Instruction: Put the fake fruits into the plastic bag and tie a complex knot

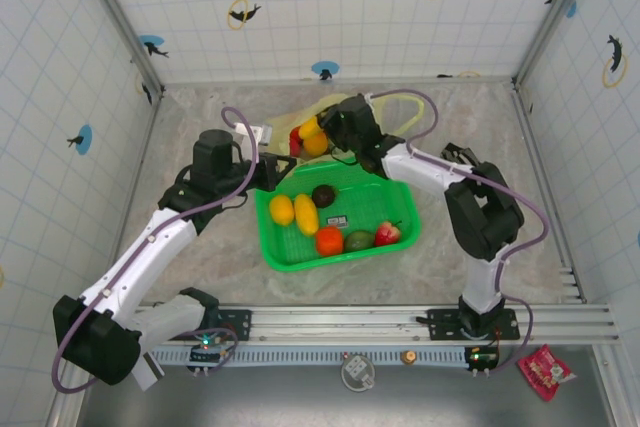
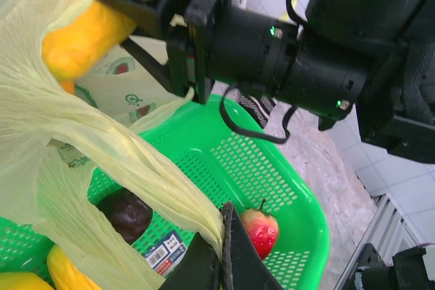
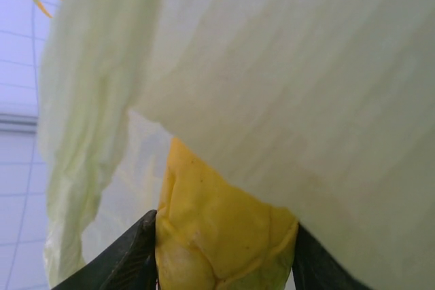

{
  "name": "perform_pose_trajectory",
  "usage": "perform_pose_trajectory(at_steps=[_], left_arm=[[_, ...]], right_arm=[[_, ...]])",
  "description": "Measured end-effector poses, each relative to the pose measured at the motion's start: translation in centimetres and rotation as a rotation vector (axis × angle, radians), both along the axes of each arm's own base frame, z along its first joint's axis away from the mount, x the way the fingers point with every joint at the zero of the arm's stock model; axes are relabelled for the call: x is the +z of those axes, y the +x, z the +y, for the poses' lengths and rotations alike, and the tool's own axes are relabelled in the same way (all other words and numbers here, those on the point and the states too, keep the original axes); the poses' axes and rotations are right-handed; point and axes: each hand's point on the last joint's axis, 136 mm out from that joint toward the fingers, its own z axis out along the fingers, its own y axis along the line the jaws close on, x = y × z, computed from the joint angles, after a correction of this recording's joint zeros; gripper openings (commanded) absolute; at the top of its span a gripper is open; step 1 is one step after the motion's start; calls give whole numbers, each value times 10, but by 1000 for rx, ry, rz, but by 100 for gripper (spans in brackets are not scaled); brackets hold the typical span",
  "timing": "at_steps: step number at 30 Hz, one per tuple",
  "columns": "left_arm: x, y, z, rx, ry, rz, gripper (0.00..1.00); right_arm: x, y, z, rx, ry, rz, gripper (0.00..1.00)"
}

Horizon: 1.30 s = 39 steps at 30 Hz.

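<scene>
Nearest you, at the centre of the top view, sits one green basket (image 1: 285,257) with six fruits (image 1: 329,240) in it: two yellow, one dark brown, one orange, one green and one red.

At the bottom centre of the left wrist view, your left gripper (image 2: 221,252) has its jaws pressed flat together on a fold of the one plastic bag (image 2: 102,140). The film runs up from the fingers toward the upper left of that frame, draped over the basket's far rim. The red fruit lies in the basket just right of those fingers.

Farther back, above the basket in the top view, the bag lies on the table with its mouth toward the basket. Three bagged fruits (image 1: 316,144) show there, red, yellow and orange-yellow, close together.

Your right gripper (image 3: 224,266) reaches into that mouth. Its two fingers stand half apart with one yellow fruit (image 3: 217,222) filling the gap and touching both. Bag film hangs over the fruit and fingers, covering the upper right of the right wrist view.
</scene>
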Motion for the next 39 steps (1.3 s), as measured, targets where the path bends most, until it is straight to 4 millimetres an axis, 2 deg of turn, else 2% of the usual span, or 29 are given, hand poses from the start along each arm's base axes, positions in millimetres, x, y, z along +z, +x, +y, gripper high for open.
perform_pose_trajectory(at_steps=[3,7,9,15,21,26,34,39], left_arm=[[0,1,1,7,3,-2,0],[2,2,1,11,2,-8,0],[5,2,1,11,0,-13,0],[7,3,1,11,-3,-18,0],[7,3,1,11,-3,-18,0],[7,3,1,14,-1,-19,0],[9,2,4,24,-1,-28,0],[8,2,4,29,2,-28,0]], right_arm=[[2,12,4,-22,-26,-19,55],[-20,14,-1,-38,-96,8,78],[-30,13,-4,-39,-131,20,82],[-34,12,-3,-16,-189,1,81],[-35,0,-8,30,-224,-26,70],[-13,-20,-2,165,-240,-115,67],[37,-77,-3,404,-285,-323,61],[38,-115,-9,528,-332,-402,59]])
